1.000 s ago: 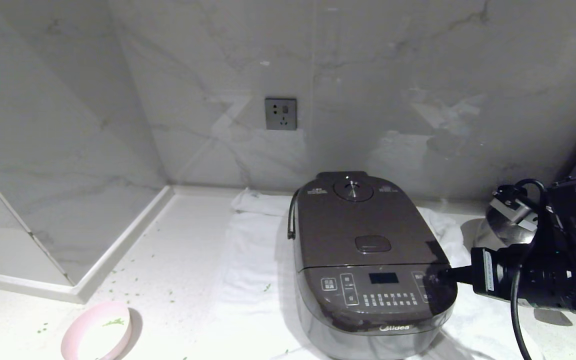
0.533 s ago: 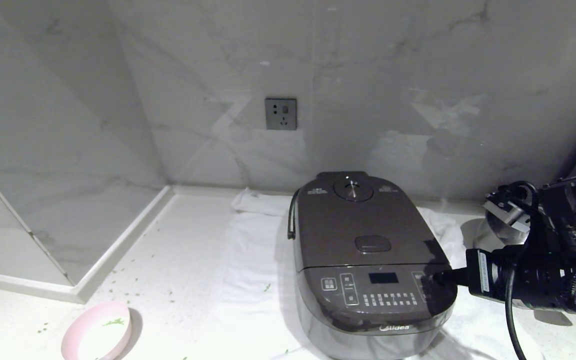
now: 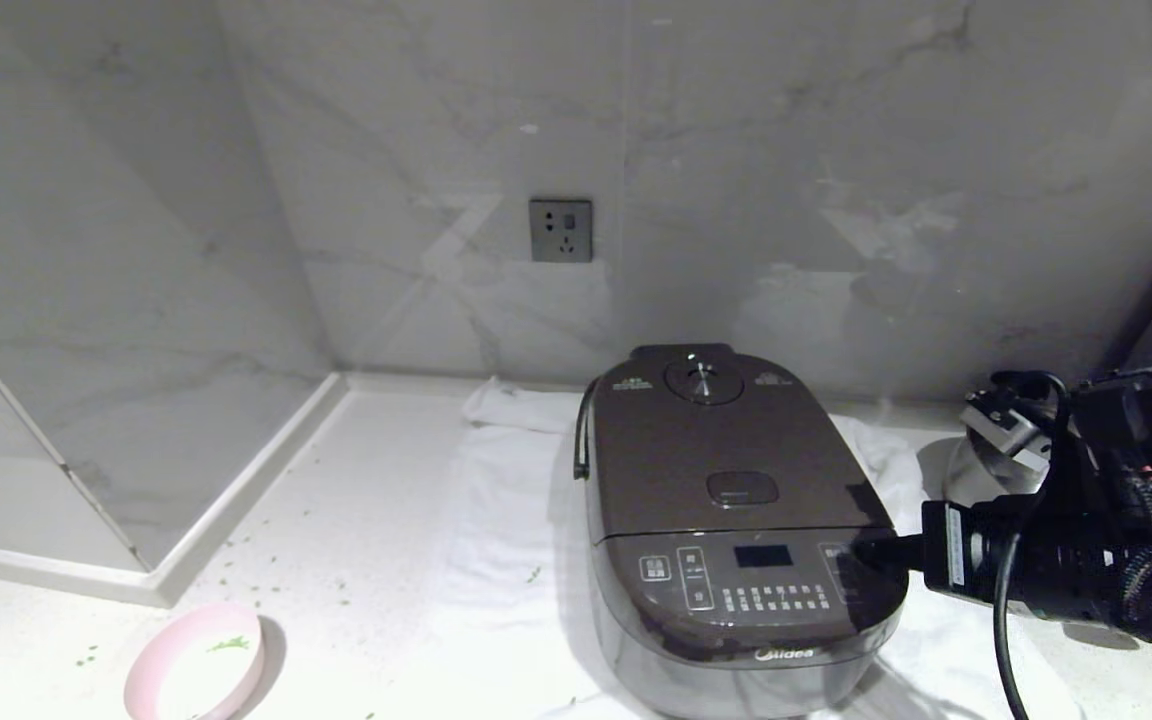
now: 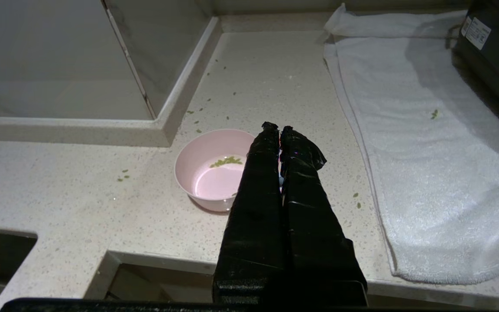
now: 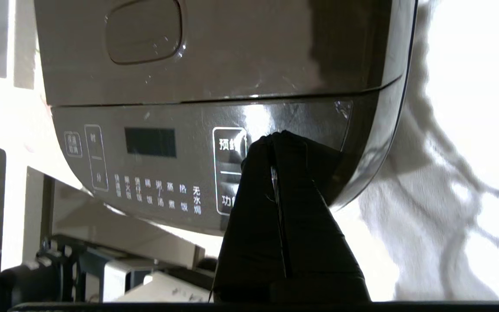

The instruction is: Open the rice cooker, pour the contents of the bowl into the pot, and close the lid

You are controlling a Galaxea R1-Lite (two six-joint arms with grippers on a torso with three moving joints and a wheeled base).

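The dark brown rice cooker stands on a white towel, its lid down flat. My right gripper is shut and empty, its tip over the right end of the button panel, close above the cooker's front corner. The pale pink bowl sits at the near left of the counter; a few green contents cling inside it. My left gripper is shut and empty, hanging above the counter just right of the bowl. The pot is hidden under the lid.
A white towel lies under and left of the cooker. Green bits are scattered on the speckled counter. A shiny steel pan stands behind my right arm. The marble wall carries a socket; a raised ledge borders the left.
My right arm has slid a little leftward and down, bringing its shut tip further over the panel's right end. The cooker, bowl and left gripper have kept still.
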